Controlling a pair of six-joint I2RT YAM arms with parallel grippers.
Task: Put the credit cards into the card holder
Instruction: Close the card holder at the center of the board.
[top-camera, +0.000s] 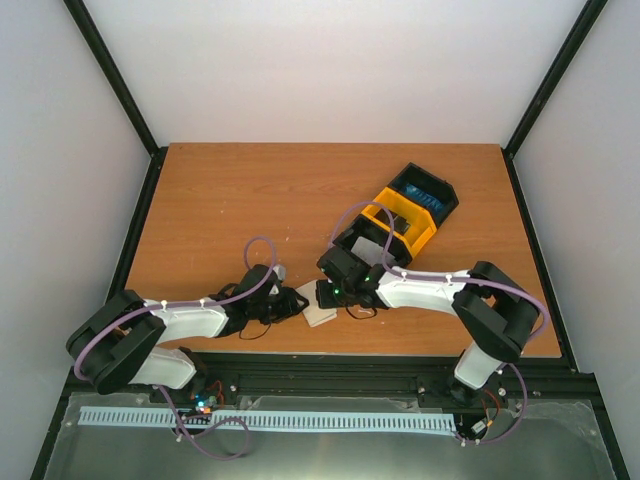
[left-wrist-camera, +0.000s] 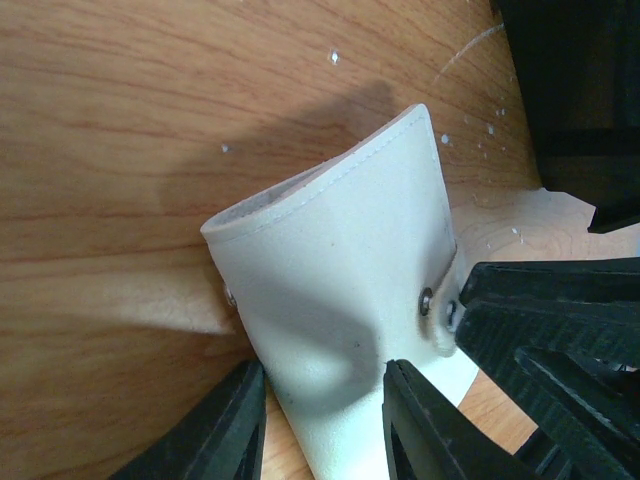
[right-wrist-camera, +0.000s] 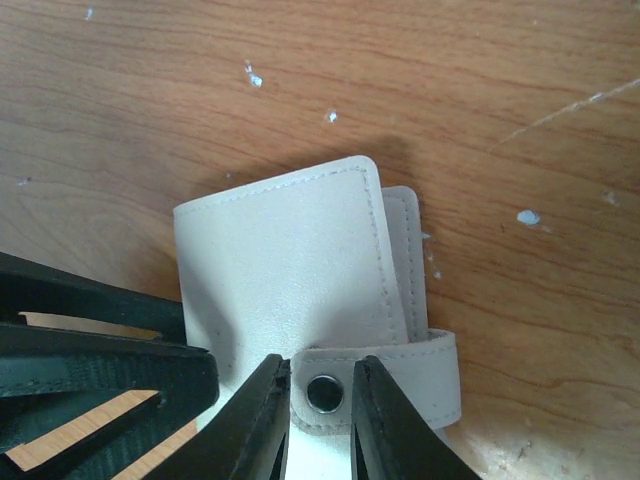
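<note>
The cream card holder lies on the table near the front edge, between both grippers. In the left wrist view the holder bulges upward. My left gripper straddles its near end, jaws apart, with wood showing beside one finger. In the right wrist view my right gripper sits over the holder. Its jaws are a narrow gap apart, either side of the strap's dark snap. A blue card shows in the tray's black section. The other cards are hard to make out.
The black-and-yellow three-compartment tray stands just behind the right gripper. The left gripper is beside the holder. The holder's back flap shows under its front. Walls and black frame posts ring the wooden table.
</note>
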